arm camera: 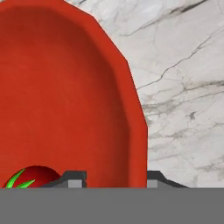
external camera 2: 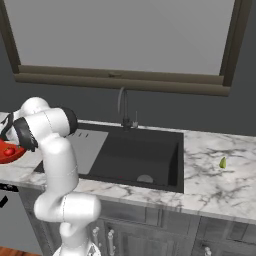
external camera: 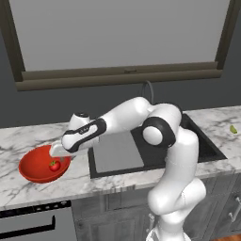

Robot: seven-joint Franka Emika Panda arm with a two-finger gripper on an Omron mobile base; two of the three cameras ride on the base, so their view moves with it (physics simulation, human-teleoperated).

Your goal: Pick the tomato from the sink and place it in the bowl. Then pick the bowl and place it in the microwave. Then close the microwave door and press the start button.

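The white arm reaches from its base in front of the sink (external camera: 197, 141) leftward across the grey drainboard (external camera: 115, 150), so that the gripper (external camera: 57, 151) sits low at the right rim of the red bowl (external camera: 33, 164), which stands on the marble counter (external camera: 28, 136) to the left of the sink. The tomato (external camera: 54, 165) lies inside the bowl, toward its right side, just beside the gripper. In the hand view the two finger tips (arm camera: 74, 178) stand on either side of the bowl's rim (arm camera: 135, 131), one over the red inside and one over the counter (arm camera: 183, 87), with the wall of the bowl between them; whether they press on the rim cannot be told. The tomato (arm camera: 30, 177), green stem showing, lies at the lower left of that view, beside the inner finger tip. In the right base view the black basin (external camera 2: 135, 155) sits below the tap (external camera 2: 124, 107), and a small green object (external camera 2: 222, 162) lies on the counter to its right.
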